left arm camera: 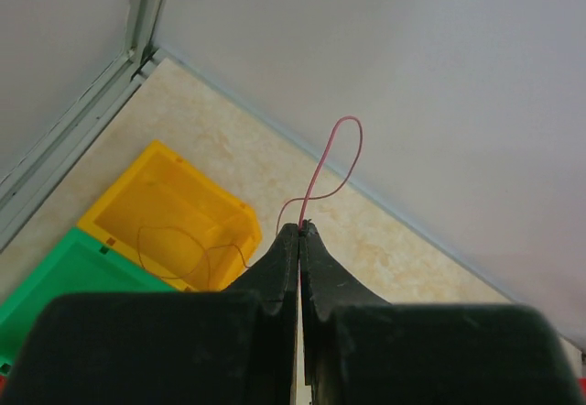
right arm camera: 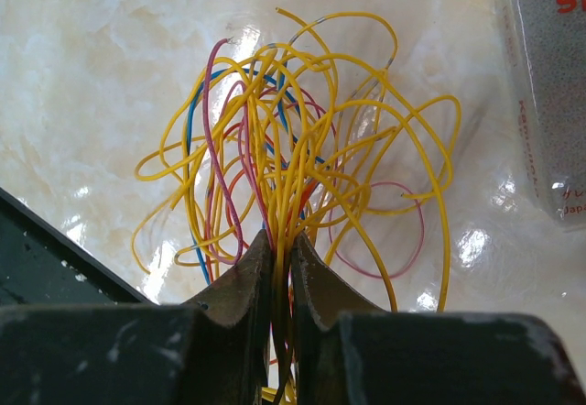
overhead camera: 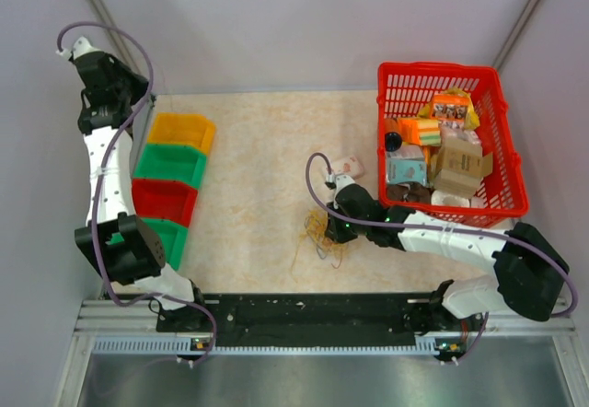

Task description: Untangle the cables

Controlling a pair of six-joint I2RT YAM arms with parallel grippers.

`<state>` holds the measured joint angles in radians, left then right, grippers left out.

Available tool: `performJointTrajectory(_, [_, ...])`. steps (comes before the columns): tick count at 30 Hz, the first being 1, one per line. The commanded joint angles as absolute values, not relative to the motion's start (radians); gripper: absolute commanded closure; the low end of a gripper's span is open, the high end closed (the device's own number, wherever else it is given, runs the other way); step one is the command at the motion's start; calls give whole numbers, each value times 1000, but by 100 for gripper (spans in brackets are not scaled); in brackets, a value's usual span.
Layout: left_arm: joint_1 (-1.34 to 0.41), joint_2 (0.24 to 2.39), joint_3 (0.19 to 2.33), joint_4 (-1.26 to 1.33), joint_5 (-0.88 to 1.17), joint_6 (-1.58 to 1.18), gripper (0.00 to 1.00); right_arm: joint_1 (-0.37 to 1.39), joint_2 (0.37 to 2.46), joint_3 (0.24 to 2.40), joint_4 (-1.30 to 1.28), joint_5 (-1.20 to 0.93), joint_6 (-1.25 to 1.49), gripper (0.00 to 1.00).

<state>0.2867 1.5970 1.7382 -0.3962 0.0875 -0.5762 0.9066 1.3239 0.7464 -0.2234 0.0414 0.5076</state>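
Observation:
A tangle of thin cables [overhead camera: 320, 234], mostly yellow with pink, blue and orange strands, lies on the table in front of the right arm. My right gripper [overhead camera: 337, 226] is shut on a bunch of these cables [right arm camera: 293, 139], which fan out beyond the fingertips [right arm camera: 261, 249]. My left gripper [overhead camera: 140, 87] is raised at the far left, above the bins, shut on one thin red cable [left arm camera: 331, 162] that loops up from its tips [left arm camera: 300, 229].
Yellow [overhead camera: 181, 132], green [overhead camera: 170, 164], red [overhead camera: 164, 201] and green bins stand in a row at the left. A thin wire lies in the yellow bin [left arm camera: 169, 217]. A red basket [overhead camera: 497, 140] of packets stands at the right. A clear packet [overhead camera: 348, 165] lies near the tangle.

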Motion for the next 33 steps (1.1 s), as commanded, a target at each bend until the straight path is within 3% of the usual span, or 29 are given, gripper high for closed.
performJointTrajectory(1, [279, 1560, 1608, -232, -29, -535, 100, 900, 1339, 784, -179, 31, 506, 97])
performJointTrajectory(9, [275, 1612, 1417, -146, -41, -564, 100, 900, 1347, 784, -170, 18, 517, 97])
performJointTrajectory(16, [276, 1840, 1594, -317, -40, -614, 100, 902, 1336, 772, -176, 31, 517, 98])
performJointTrajectory(29, [311, 2051, 1756, -417, 43, -676, 100, 902, 1341, 775, -176, 28, 515, 98])
performJointTrajectory(33, [314, 2034, 1754, -476, 15, -666, 78, 900, 1333, 775, -179, 31, 517, 98])
